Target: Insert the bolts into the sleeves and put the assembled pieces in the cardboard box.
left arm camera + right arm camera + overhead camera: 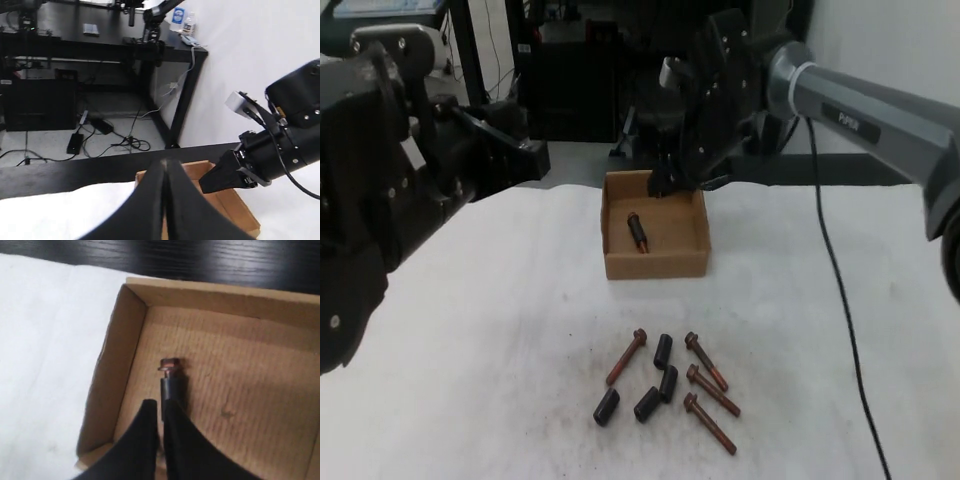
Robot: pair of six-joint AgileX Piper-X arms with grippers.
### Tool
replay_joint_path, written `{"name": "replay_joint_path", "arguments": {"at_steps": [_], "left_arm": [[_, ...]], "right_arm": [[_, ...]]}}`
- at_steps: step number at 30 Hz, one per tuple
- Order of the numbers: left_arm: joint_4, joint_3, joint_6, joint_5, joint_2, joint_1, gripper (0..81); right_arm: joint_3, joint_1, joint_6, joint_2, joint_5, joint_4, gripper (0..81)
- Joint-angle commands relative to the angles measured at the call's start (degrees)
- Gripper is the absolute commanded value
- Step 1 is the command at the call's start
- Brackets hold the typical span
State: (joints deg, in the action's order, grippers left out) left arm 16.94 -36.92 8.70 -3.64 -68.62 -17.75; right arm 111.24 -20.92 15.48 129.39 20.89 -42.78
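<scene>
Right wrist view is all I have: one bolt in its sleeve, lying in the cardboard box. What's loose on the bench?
Observer: Four bolts and four sleeves lie in a cluster on the white cloth, on the arms' side of the cardboard box.
Operator: Is the other gripper carrying anything?
Observer: No. The left gripper is shut with nothing between its fingers, held off to one side of the box.
Operator: Anything else on the cloth I should know about?
Observer: No. The black cable in view is the right arm's own, hanging from it in front of the camera.
</scene>
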Motion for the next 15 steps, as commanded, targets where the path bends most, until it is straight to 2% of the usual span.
{"name": "replay_joint_path", "arguments": {"at_steps": [1, 4, 6, 8, 12, 15], "left_arm": [[0.37, -0.24, -6.21, -9.98, 3.54, 0.10, 0.3], [-2.74, -0.24, -10.11, -16.32, 5.65, 0.10, 0.3], [-8.74, -0.24, -10.20, -17.26, 7.34, 0.10, 0.3], [-16.23, -0.24, -11.15, -17.25, 8.86, 0.00, 0.3], [-31.38, -0.24, -17.27, -17.25, 10.51, -1.14, 0.3], [-39.25, -0.24, -17.66, -17.55, 10.50, -3.00, 0.3]], "right_arm": [[0.66, 1.77, -0.02, -4.65, 7.44, -6.39, 0.4], [0.21, 2.47, -6.46, -8.37, 5.92, -17.03, 0.4], [-1.06, 2.45, -12.58, -11.16, 3.14, -22.68, 0.4], [-4.62, 2.45, -17.48, -15.29, 3.28, -25.97, 0.4], [-16.49, 2.17, -17.73, -25.91, 3.25, -23.72, 0.4], [-28.40, 1.58, -16.97, -34.83, 1.87, -17.05, 0.4]]}}
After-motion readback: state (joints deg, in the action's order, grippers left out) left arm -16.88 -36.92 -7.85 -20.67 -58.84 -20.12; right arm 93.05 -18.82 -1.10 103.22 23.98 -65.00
